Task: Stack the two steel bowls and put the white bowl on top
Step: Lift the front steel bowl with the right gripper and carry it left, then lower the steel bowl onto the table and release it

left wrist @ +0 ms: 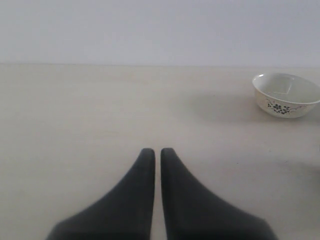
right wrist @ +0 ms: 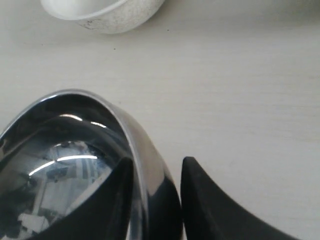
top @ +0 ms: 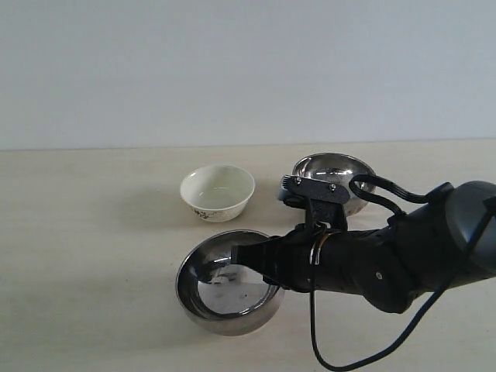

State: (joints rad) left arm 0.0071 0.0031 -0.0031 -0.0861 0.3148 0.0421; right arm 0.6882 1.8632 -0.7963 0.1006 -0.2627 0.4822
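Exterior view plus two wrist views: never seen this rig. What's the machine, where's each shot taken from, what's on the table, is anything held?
It is a robot with two arms, each ending in a gripper. The exterior view comes from a camera off the arms. The other two come from cameras on the wrists, each looking along its own gripper's fingers.

On the table stand three separate bowls: a near steel bowl, a far steel bowl and a white bowl.

The right gripper has one finger inside and one outside the near steel bowl's rim. Whether it is squeezing cannot be told, and the bowl appears to sit on the table.

The left gripper is shut on nothing above bare table, with the white bowl in sight. That arm is outside the exterior view.
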